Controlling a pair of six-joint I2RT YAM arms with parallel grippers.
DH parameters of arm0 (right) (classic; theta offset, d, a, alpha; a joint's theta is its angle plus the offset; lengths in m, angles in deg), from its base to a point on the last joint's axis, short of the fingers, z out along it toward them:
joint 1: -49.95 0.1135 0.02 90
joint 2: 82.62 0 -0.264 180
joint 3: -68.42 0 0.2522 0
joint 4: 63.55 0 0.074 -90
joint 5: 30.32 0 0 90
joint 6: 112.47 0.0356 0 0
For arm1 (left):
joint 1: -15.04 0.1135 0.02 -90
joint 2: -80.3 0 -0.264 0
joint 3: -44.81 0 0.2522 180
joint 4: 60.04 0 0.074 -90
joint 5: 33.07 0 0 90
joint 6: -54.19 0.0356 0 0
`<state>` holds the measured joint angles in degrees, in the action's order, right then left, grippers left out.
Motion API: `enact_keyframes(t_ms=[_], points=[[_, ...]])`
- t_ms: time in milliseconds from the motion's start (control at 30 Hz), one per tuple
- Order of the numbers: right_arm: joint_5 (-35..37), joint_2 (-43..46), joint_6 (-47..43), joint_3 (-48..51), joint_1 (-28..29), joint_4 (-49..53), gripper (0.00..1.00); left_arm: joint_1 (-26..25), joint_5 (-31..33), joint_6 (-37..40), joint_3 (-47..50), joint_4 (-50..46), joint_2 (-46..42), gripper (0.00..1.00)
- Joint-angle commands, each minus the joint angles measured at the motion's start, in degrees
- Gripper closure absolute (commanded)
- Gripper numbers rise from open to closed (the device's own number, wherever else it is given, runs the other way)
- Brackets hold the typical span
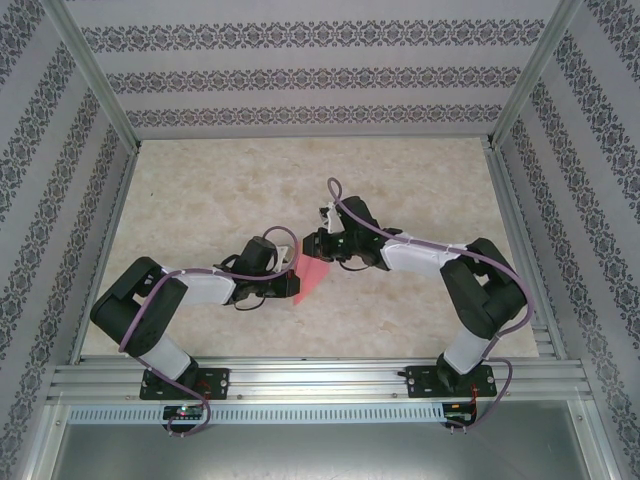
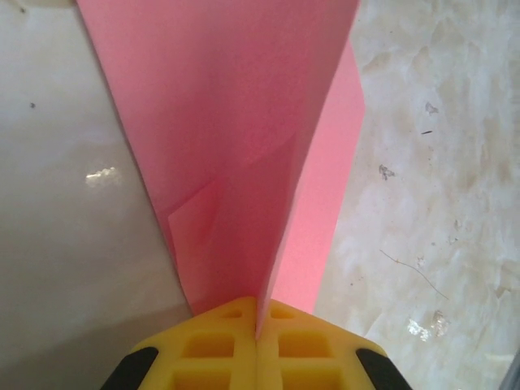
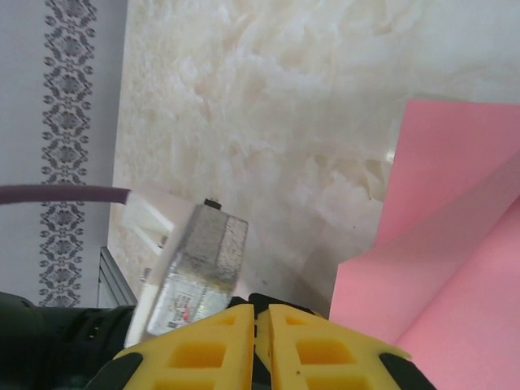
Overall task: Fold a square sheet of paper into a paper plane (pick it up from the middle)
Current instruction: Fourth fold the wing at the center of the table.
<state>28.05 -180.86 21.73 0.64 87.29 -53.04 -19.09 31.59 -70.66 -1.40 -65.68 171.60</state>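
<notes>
Your left gripper [image 2: 258,315] is clamping the narrow end of the pink folded sheet of paper [image 2: 244,146] — its yellow fingers [image 2: 207,349] are pressing together on a crease. The paper is lying near the middle of the table [image 1: 420,180], slightly toward the near edge. Your right gripper [image 3: 260,315] is sitting just beside it — fingers closed together, nothing visible between them.

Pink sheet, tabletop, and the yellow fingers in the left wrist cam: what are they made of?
Pink sheet: thin paper, matte. It holds sharp creases and its edges are very thin.
Tabletop: marble-pattern laminate or real stone, can't tell which. Cream veining, glossy, with light glints.
Yellow fingers: likely moulded plastic or rubber, matte, with grid pockets.
</notes>
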Motion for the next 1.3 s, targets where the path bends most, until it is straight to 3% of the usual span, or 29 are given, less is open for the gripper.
enact_keyframes(t_ms=[0, 767, 1067, 1267], points=[[-0.2, -2.9, -1.5, -1.9, 1.4, 1.0, 0.87, 1.2, -2.4, -2.1, 1.4, 3.9, 0.5, 0.96], [-2.4, -13.3, 0.6, -7.1, 0.8, -1.8, 0.89, 3.3, -1.4, -7.1, 5.9, 7.4, 1.3, 0.96], [-2.3, -15.0, 0.1, -7.6, -0.1, -1.2, 0.89, 3.4, -0.4, -5.5, 4.3, 2.4, 0.7, 0.83], [-1.5, -14.9, 0.3, -6.8, -0.4, -1.3, 0.89, 3.2, 0.1, -5.0, 4.2, 0.9, -0.7, 0.85]])
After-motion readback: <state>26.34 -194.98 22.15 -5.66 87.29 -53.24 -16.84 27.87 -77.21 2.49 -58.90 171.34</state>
